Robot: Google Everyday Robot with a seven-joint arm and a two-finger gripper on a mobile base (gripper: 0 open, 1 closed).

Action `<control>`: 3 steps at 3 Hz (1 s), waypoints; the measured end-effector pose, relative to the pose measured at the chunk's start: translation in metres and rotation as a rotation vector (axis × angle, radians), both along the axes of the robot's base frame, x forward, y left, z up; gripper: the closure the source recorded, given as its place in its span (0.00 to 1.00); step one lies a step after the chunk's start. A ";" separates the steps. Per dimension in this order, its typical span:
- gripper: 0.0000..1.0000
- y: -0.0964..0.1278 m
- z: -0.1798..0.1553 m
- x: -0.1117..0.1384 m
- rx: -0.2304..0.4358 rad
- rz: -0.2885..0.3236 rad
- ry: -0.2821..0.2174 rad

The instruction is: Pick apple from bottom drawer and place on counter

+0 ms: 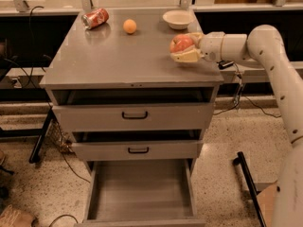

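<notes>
The red apple (pixel 182 44) with pale patches sits between the cream fingers of my gripper (pixel 183 48), which is shut on it. The gripper reaches in from the right on a white arm and holds the apple just over the right part of the grey counter (pixel 123 56). The bottom drawer (pixel 140 193) stands pulled out below, and its plain grey inside shows nothing in it.
A red soda can (pixel 95 18) lies on its side at the counter's back left. A small orange fruit (pixel 129 26) sits next to it. A white bowl (pixel 177 19) stands at the back right. The two upper drawers with black handles are slightly ajar.
</notes>
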State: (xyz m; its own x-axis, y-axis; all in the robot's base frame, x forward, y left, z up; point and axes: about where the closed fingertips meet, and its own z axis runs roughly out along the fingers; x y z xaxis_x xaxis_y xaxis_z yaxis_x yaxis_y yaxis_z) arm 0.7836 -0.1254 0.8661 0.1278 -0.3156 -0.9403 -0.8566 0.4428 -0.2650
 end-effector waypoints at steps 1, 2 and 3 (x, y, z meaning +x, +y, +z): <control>1.00 0.003 -0.010 0.011 0.013 -0.009 0.033; 0.86 0.006 -0.016 0.019 0.009 -0.007 0.048; 0.62 0.008 -0.019 0.023 0.004 0.000 0.054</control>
State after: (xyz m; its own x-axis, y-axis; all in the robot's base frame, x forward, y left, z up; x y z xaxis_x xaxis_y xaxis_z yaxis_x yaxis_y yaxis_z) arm 0.8061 -0.1173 0.8470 0.0772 -0.3119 -0.9470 -0.8694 0.4438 -0.2170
